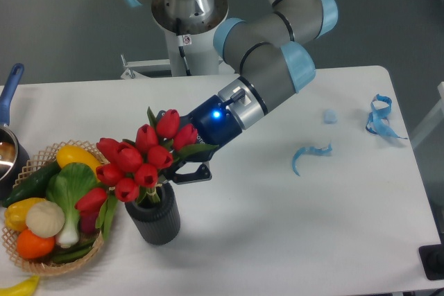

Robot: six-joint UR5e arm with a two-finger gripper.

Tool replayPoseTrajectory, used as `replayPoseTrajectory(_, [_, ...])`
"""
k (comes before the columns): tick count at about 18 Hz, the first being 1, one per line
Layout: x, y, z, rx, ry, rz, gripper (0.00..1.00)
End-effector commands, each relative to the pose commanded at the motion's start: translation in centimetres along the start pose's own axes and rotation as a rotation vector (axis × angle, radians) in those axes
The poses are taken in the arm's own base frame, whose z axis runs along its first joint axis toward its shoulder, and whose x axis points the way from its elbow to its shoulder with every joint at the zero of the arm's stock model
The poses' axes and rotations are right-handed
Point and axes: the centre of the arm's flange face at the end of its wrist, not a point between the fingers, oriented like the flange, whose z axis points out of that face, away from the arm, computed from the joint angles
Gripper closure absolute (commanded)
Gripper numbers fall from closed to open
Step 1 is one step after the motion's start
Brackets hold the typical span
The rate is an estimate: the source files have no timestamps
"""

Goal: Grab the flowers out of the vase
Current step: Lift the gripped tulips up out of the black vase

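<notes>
The flowers [142, 164] are a tight bunch of red tulip buds with green leaves and stems, tilted toward the left, their lower stems at the mouth of the vase [155, 218]. The vase is a short, dark grey ribbed cylinder standing upright on the white table.

A single fixed camera looked down at a steep angle from the front edge of the white surface [277, 240], facing the arm's base [189, 12] at the far side. It stood at middle distance, taking in nearly the whole surface; the left and near edges were cropped.
</notes>
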Motion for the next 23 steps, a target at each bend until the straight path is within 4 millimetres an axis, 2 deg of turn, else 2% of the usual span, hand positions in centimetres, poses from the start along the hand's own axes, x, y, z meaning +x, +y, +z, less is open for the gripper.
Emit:
replayPoseTrajectory(6, [0.6,-2.2,-1.1,0.034,-0.001,-0.044,0.67])
replayPoseTrajectory(12, [0.9,-3.1,-1.8,0.055,0.003,-0.073,0.67])
replayPoseTrajectory(23, [0.4,-6.9,-5.0,0.128,-0.003,-0.063,0.67])
